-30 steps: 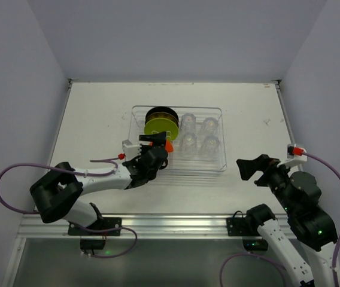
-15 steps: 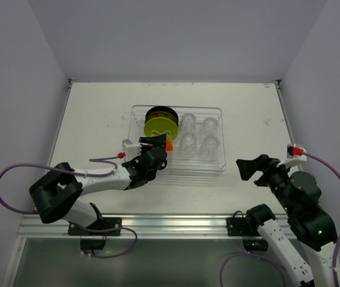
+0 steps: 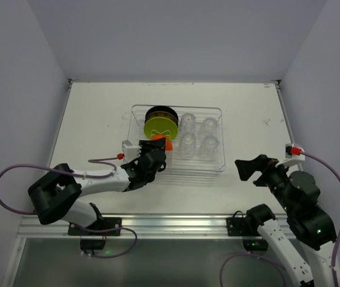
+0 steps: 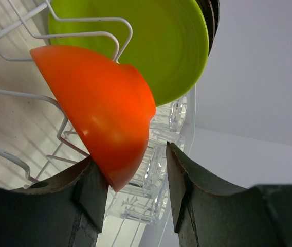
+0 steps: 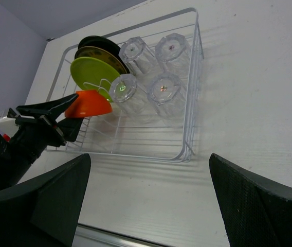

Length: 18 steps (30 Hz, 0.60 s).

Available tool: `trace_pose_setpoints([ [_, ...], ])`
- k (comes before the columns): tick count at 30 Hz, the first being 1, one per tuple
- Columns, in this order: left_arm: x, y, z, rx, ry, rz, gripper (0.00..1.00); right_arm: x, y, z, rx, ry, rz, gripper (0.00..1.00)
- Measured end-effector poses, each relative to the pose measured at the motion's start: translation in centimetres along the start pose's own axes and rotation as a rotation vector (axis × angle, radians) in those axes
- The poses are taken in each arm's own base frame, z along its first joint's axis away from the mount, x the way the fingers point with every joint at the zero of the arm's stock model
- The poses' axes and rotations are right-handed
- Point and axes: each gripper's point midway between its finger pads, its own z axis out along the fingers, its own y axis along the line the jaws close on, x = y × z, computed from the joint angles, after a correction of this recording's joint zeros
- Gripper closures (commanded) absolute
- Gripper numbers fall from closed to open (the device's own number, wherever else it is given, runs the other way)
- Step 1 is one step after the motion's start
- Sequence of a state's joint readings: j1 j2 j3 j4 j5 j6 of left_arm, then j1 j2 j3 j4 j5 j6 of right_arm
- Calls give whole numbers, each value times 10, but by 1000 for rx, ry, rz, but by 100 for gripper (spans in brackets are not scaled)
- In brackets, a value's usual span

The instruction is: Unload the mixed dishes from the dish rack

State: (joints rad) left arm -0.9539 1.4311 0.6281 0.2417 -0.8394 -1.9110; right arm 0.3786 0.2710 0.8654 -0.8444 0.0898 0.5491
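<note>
The clear dish rack sits mid-table. It holds a small orange-red bowl, a yellow-green plate with a black plate behind it, and several clear tumblers. My left gripper is open, and its jaws straddle the bowl's lower rim. In the left wrist view the bowl rests against the left finger, with a gap to the right finger. The bowl leans on a white wire divider. My right gripper is open wide and empty above the table, right of the rack.
The right wrist view shows the rack's right wall, the tumblers and the left gripper at the bowl. Bare white table lies around the rack, with walls on three sides and a metal rail at the near edge.
My left gripper has edged slightly closer onto the bowl's rim. The right arm has barely moved. The dishes stay in the rack.
</note>
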Motion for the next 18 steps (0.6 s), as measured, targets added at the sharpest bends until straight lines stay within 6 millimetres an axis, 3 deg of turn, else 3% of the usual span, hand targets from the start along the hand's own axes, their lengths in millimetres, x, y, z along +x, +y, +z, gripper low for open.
trace_pose_setpoints([
  [18, 2, 0, -3, 5, 6, 21, 57, 1, 0, -1, -5, -2, -2, 1],
])
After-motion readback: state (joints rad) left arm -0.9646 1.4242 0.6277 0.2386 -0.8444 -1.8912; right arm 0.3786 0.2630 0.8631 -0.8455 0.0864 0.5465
